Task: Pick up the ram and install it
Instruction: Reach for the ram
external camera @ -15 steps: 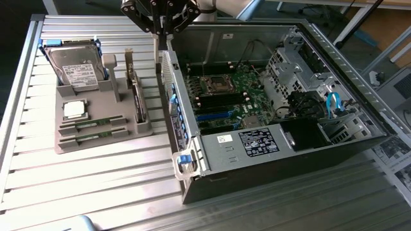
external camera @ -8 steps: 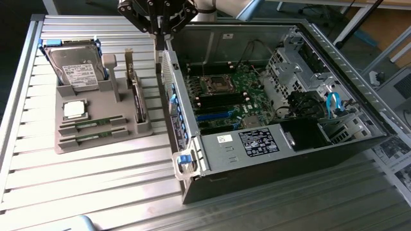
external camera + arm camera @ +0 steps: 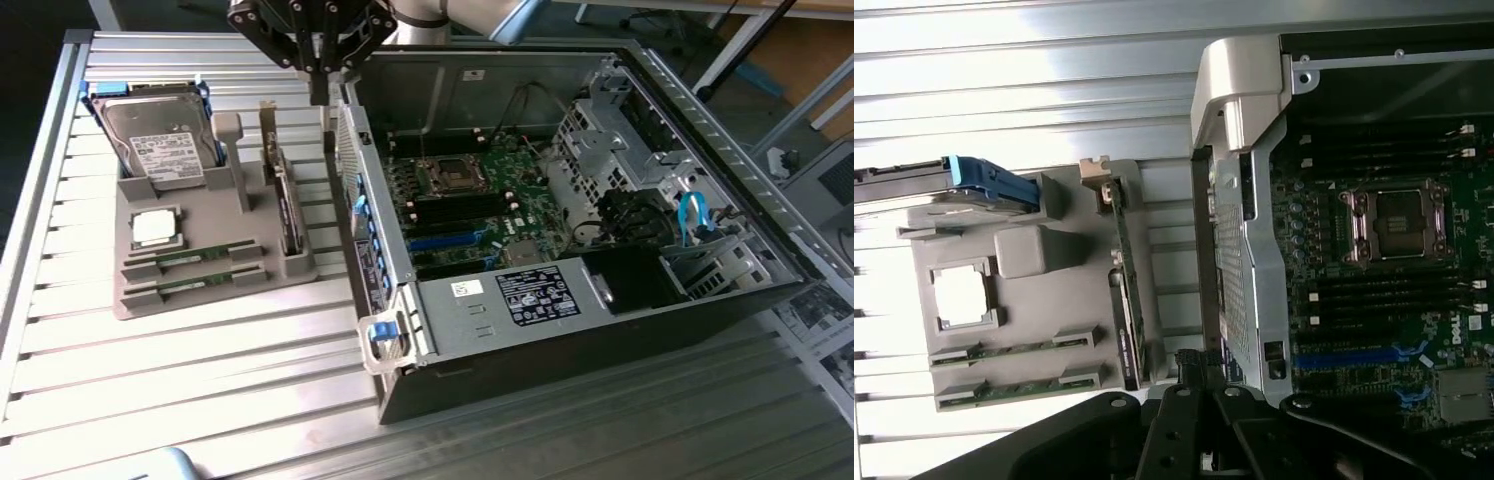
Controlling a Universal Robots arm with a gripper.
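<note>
Gripper (image 3: 320, 95) hangs shut, holding nothing, above the gap between tray (image 3: 214, 225) and computer case (image 3: 561, 360); the ram (image 3: 191, 257) and its twin (image 3: 191, 286) sit slotted in the tray, ready for grasping; the case lies open, exposing its board

The slatted aluminium table (image 3: 200, 380) is stretching across pretty much everything, with bright light glaring off its ribs. Past its edge on the exterior view's right, a wooden board (image 3: 801, 50) is showing up top and some printed sheets (image 3: 825, 325) are lying lower down.
</note>
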